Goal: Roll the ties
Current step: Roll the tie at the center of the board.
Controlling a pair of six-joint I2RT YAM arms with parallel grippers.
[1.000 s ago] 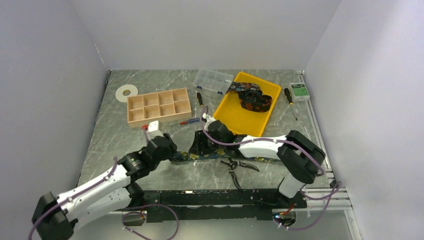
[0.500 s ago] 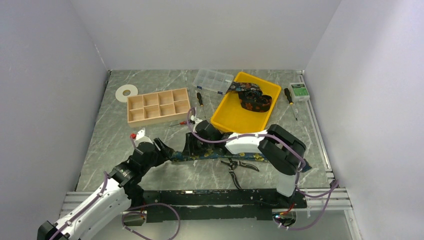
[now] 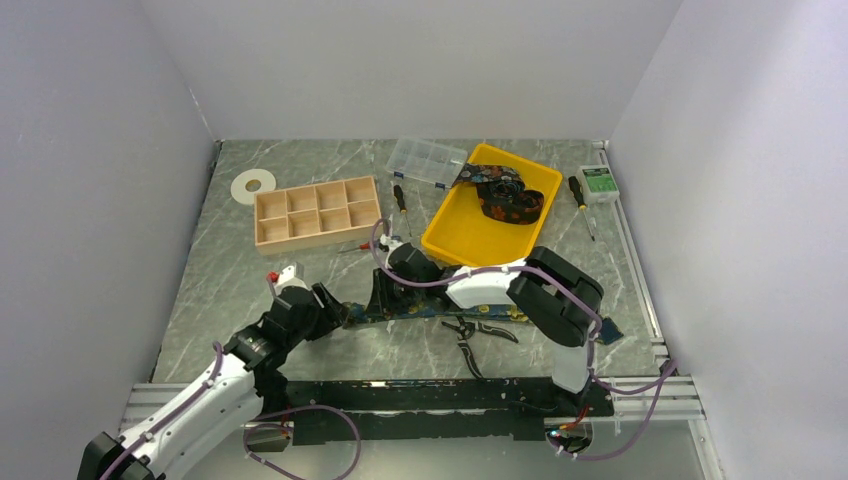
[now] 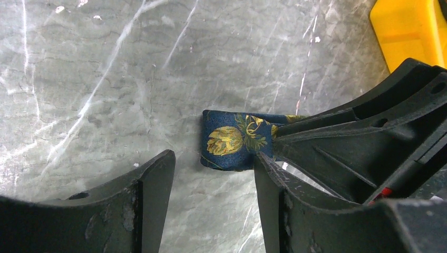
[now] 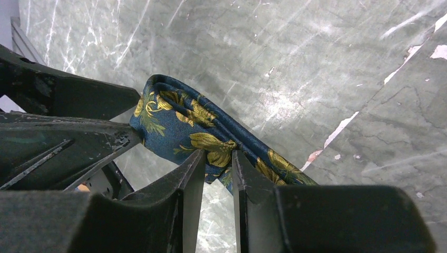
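Note:
One tie [image 3: 440, 312], dark navy with yellow flowers, lies as a long strip across the table. Its left end [image 4: 234, 139] is folded over into a small loop. My right gripper [image 5: 217, 154] is narrowed on that folded end [image 5: 184, 118], the fabric pinched between its fingertips. My left gripper [image 4: 213, 158] stands open just short of the fold, with bare marble between its fingers. In the top view the left gripper [image 3: 325, 303] and right gripper [image 3: 383, 297] face each other over the end. A second tie [image 3: 505, 195] lies bunched in the yellow tray [image 3: 450, 235].
Black-handled pliers [image 3: 478, 335] lie just in front of the strip. A wooden compartment box [image 3: 318, 212], a clear plastic organiser [image 3: 427, 160], a white tape roll [image 3: 253, 185], screwdrivers [image 3: 400, 198] and a small green box [image 3: 600, 182] sit farther back.
My right gripper slid left along the tie and narrowed onto its folded end. My left gripper opened wider and drew back a little toward the near left.

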